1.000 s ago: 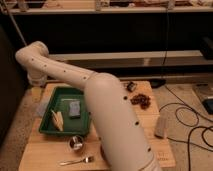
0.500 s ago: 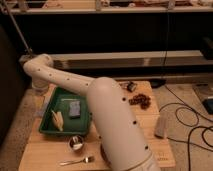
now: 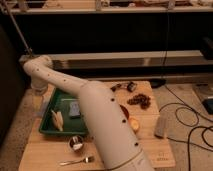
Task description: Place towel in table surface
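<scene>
The gripper (image 3: 38, 91) hangs by the green tray's (image 3: 62, 133) left end, grip unreadable; no towel lies on the surface (image 3: 150, 137) yet.

One camera looks down from close behind the white arm (image 3: 105, 120); the gripper (image 3: 38, 100) hangs far left of the light tan wooden tabletop (image 3: 150, 142).

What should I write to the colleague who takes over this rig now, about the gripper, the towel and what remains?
Gripper: hangs low at the left edge of the table surface, beside the green tray.
Towel: not clearly seen; it may be at the gripper.
Done: nothing confirmed.
Left: see the towel lying on bare wood, then withdraw.
</scene>
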Action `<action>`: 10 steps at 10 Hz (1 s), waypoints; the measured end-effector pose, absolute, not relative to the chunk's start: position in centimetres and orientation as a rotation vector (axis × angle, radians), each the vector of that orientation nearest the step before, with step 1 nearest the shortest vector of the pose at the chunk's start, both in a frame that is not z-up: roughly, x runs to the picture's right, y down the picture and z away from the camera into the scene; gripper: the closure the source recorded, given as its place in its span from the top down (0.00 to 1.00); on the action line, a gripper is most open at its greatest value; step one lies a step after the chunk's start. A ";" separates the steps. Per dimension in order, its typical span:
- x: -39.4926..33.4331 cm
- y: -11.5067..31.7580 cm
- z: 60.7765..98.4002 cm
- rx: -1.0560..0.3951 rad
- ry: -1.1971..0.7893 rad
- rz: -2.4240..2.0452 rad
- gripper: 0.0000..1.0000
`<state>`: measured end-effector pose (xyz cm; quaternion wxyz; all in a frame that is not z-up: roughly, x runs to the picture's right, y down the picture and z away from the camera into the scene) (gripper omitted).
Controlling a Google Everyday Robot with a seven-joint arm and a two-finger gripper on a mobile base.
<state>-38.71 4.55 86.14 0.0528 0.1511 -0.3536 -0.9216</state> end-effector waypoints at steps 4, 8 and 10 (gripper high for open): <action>-40.4 4.7 86.5 0.393 -1.083 -2.740 0.80; -40.9 6.3 86.7 0.331 -1.106 -2.747 0.80; -40.4 7.7 87.3 0.294 -1.123 -2.761 0.80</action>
